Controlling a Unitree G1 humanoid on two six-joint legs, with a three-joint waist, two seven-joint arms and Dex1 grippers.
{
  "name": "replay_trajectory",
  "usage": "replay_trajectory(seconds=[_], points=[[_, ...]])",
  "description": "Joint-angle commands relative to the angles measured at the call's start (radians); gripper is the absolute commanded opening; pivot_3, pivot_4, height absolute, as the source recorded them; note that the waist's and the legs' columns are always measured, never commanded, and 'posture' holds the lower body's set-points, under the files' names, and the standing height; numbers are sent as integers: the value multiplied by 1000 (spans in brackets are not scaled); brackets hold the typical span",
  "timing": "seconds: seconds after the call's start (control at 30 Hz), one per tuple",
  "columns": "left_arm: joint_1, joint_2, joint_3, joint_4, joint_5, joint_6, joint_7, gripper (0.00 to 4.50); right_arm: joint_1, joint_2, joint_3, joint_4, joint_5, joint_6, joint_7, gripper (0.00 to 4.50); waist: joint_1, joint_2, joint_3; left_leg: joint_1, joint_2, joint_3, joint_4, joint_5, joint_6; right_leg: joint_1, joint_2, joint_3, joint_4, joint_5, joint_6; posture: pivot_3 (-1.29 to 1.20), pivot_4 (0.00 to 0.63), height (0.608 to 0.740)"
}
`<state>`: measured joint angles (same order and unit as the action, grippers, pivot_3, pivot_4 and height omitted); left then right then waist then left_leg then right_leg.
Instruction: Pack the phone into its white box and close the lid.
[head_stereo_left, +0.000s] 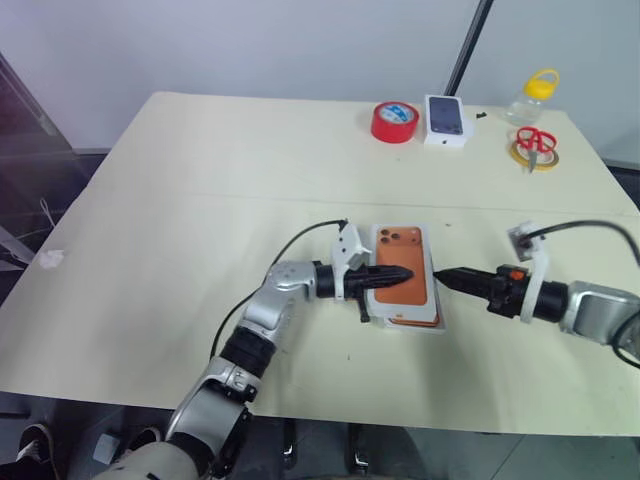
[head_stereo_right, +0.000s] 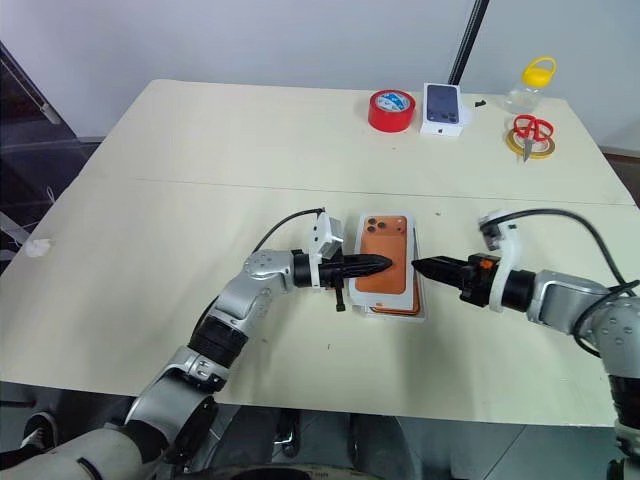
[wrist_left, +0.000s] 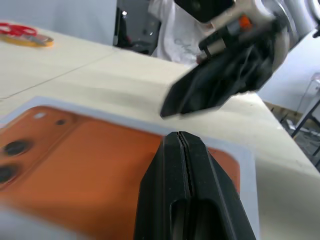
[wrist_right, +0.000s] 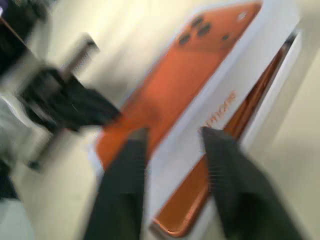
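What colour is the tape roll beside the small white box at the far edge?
Red tape roll, clearest in the left eye view.

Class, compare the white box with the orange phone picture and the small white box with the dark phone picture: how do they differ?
The white orange-picture box lies mid-table; the white dark-picture box sits at the far edge beside a red tape roll. The orange one's lid sits askew, an orange edge showing beside it; the dark one looks shut. Both are white and rectangular.
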<state>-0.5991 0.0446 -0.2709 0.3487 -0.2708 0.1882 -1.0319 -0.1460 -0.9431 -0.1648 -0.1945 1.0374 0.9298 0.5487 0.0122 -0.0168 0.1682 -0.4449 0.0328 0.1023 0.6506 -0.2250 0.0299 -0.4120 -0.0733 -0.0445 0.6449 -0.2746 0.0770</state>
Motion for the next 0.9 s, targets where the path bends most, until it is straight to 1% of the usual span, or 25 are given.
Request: replay_trajectory(seconds=[0.03,0.17,0.23,0.33,0.43,0.53,0.63,0.8,0.83,0.9], points=[[-2,31,36,-75,-27,38,6,0,-5,11,27,5,-171,-113,22,60,0,0,0,0,0,0,0,0,0,0,-1,0,0,0,0,0,150,735],[-2,81,84,-83,-38,77,27,0,-47,80,-17,40,-196,-147,26,60,-1,-1,0,0,-1,1,3,0,0,2,-3,0,0,-1,-2,0,150,735],[-11,87,104,-50,-34,79,53,0,-54,92,-22,52,-228,-166,35,60,0,-1,0,0,-1,1,3,0,0,2,-3,0,0,-1,-3,0,150,735],[-30,87,114,11,-12,64,86,0,-44,91,-17,29,-259,-182,79,60,4,-1,0,0,-2,1,3,0,0,2,-4,0,0,0,-1,0,150,735],[-83,62,116,149,36,29,157,0,-19,68,-2,1,-296,-201,144,60,5,-1,0,0,-3,1,3,0,0,2,-5,-1,0,0,0,0,150,735],[-120,30,114,231,48,8,173,0,-2,31,11,-4,-357,-238,216,60,1,-1,0,0,-3,1,3,0,0,2,-5,-1,0,0,0,0,150,735],[-147,-7,121,272,38,12,170,0,-23,24,-22,36,-330,-198,259,60,1,-1,1,0,-3,1,3,0,0,2,-6,-1,0,0,0,0,150,735],[-179,-59,107,291,53,-6,170,0,-28,-18,1,83,-455,-293,309,60,1,-1,1,0,-3,1,2,0,0,1,-5,-1,0,0,0,0,150,735],[-182,-63,109,294,52,-5,170,0,-28,-18,6,93,-477,-310,312,60,1,-1,1,0,-3,1,2,0,0,1,-5,-1,0,0,-1,0,150,735],[-188,-69,110,293,52,1,165,0,-67,10,7,145,-523,-345,273,60,1,-1,1,0,-3,1,3,0,0,2,-5,-1,0,0,-1,0,150,735]])
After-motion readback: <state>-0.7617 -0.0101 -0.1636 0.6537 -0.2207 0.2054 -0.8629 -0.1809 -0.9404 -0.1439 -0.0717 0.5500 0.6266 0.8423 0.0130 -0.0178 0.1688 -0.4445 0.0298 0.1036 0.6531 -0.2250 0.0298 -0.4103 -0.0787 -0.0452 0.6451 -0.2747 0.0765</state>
